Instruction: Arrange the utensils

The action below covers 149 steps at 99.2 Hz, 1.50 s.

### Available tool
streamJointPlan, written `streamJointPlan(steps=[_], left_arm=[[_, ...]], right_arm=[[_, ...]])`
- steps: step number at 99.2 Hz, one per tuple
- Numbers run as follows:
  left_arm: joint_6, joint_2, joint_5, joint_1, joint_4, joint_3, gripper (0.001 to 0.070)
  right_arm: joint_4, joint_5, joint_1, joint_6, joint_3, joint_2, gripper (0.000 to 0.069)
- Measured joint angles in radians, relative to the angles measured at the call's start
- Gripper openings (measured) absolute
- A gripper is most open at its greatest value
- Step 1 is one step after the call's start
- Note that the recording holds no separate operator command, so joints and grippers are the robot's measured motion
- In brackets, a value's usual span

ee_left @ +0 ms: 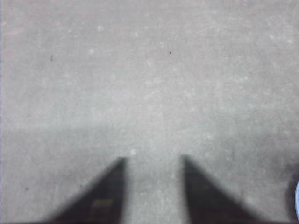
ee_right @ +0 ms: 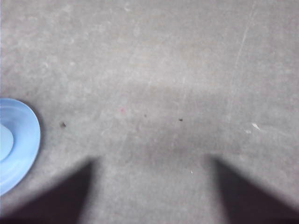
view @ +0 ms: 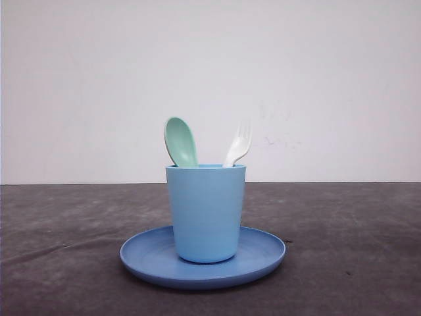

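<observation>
A pale mint-green spoon [view: 180, 141] and a white fork [view: 238, 144] stand upright in a light blue cup [view: 206, 212], heads sticking out above the rim. The cup stands on a blue round plate [view: 263, 253] in the middle of the dark table. My left gripper [ee_left: 153, 161] hangs open over bare grey table, nothing between its fingers. My right gripper [ee_right: 150, 161] is open wide over bare table as well, with the plate's edge [ee_right: 23, 140] off to one side.
The table surface is dark grey and flat, with a plain white wall behind it. A sliver of blue plate [ee_left: 297, 200] shows at the edge of the left wrist view.
</observation>
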Motion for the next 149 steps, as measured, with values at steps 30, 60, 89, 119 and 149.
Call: streamJointPlan(steps=[30, 60, 89, 119, 149], left_arm=[[0.000, 0.000, 0.000, 0.000, -0.023, 0.000, 0.0023], [0.000, 0.000, 0.000, 0.000, -0.023, 0.000, 0.0023], [0.001, -0.116, -0.039, 0.045, -0.007, -0.051, 0.0023], [-0.014, -0.543, -0.046, 0.101, 0.231, -0.441, 0.0023], [-0.031, -0.794, -0.045, 0.101, 0.369, -0.731, 0.0023]], right_arm=[[0.001, 0.000, 0.000, 0.000, 0.000, 0.000, 0.0008], [0.058, 0.000, 0.000, 0.000, 0.000, 0.000, 0.0007], [0.116, 0.000, 0.000, 0.000, 0.000, 0.000, 0.0007], [0.176, 0.000, 0.000, 0.000, 0.000, 0.000, 0.0007], [0.224, 0.000, 0.000, 0.000, 0.000, 0.000, 0.0007]])
